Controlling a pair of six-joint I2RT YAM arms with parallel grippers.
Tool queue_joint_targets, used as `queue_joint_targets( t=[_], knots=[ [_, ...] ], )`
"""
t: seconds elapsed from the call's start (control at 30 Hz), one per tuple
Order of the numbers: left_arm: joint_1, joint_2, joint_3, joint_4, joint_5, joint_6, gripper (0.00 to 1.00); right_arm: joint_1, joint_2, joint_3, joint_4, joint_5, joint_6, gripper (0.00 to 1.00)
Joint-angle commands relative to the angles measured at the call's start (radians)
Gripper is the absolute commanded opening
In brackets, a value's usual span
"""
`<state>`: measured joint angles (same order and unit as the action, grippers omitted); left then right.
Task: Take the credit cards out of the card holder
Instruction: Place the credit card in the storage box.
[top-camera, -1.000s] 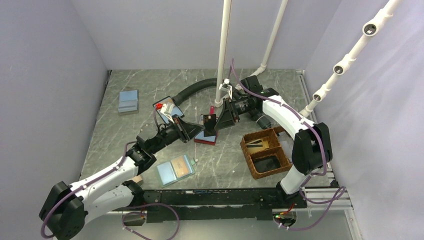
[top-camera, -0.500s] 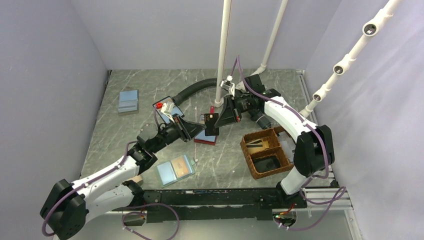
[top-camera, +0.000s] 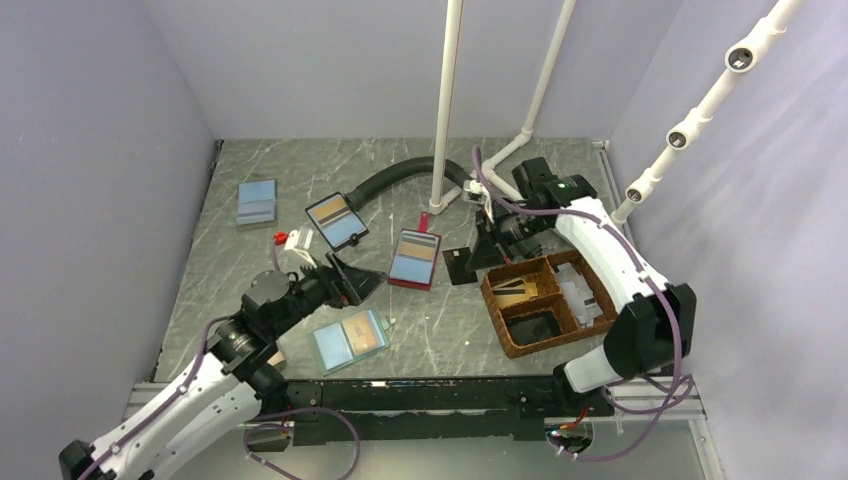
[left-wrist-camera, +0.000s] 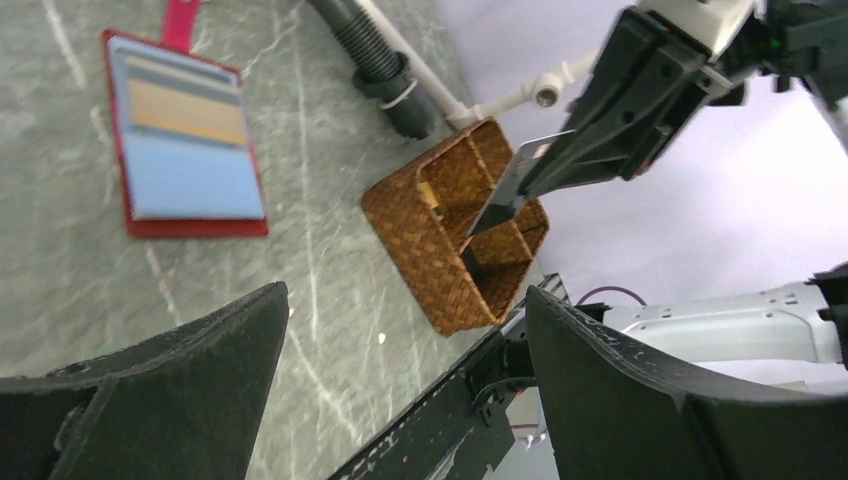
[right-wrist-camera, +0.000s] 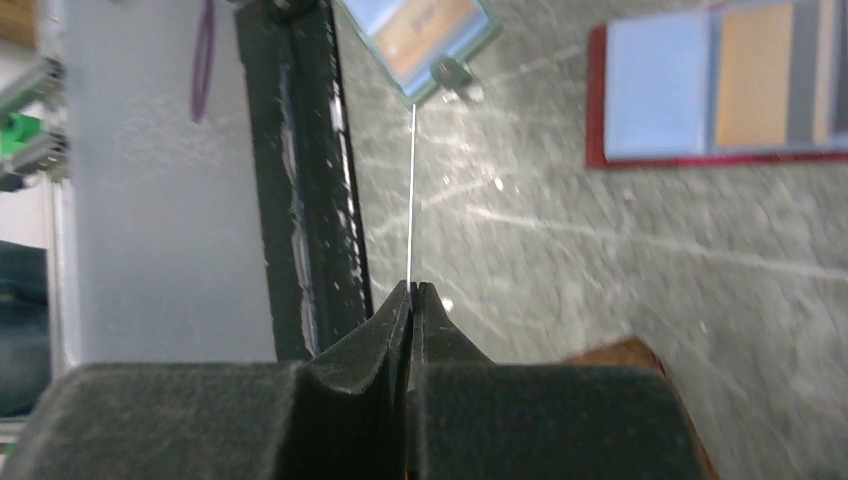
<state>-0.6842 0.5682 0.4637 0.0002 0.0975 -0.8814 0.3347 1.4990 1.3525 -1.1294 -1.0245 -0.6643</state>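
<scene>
The card holder (top-camera: 350, 340), teal with a tan card showing on its face, lies flat near the front of the table; its corner also shows in the right wrist view (right-wrist-camera: 420, 35). My right gripper (top-camera: 480, 252) is shut on a dark credit card (top-camera: 459, 266), held in the air just left of the wicker basket. That card (right-wrist-camera: 411, 200) shows edge-on as a thin pale line rising from the shut right gripper (right-wrist-camera: 413, 287). My left gripper (top-camera: 362, 281) hangs open and holds nothing, left of the red-edged holder. From the left wrist view, the card (left-wrist-camera: 510, 185) hangs over the basket.
A red-edged holder (top-camera: 415, 258) lies mid-table, a black-edged one (top-camera: 335, 220) and a blue one (top-camera: 257, 203) further left. The wicker basket (top-camera: 499, 311) stands at the right with cards in its compartments. A black hose (top-camera: 395, 175) and white pipes (top-camera: 443, 110) stand at the back.
The left gripper opened, let go of the dark card and drew back to the near left. The right gripper shut on the card and carried it right, toward the basket.
</scene>
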Motion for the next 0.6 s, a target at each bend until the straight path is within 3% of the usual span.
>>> queue_joint_targets(
  t=[0.0, 0.17, 0.33, 0.57],
  knots=[
    [-0.002, -0.118, -0.015, -0.281, -0.093, -0.044, 0.93, -0.071, -0.089, -0.038, -0.136, 0.152, -0.171, 0.0],
    [-0.003, -0.197, -0.016, -0.424, -0.159, -0.063, 0.95, -0.163, -0.094, -0.026, -0.28, 0.206, -0.273, 0.0],
    [-0.002, -0.193, -0.013, -0.49, -0.17, -0.054, 0.95, -0.199, -0.135, -0.033, -0.363, 0.361, -0.373, 0.0],
    [-0.003, -0.144, -0.005, -0.519, -0.155, -0.034, 0.95, -0.205, -0.189, -0.068, -0.372, 0.552, -0.445, 0.0]
  ],
)
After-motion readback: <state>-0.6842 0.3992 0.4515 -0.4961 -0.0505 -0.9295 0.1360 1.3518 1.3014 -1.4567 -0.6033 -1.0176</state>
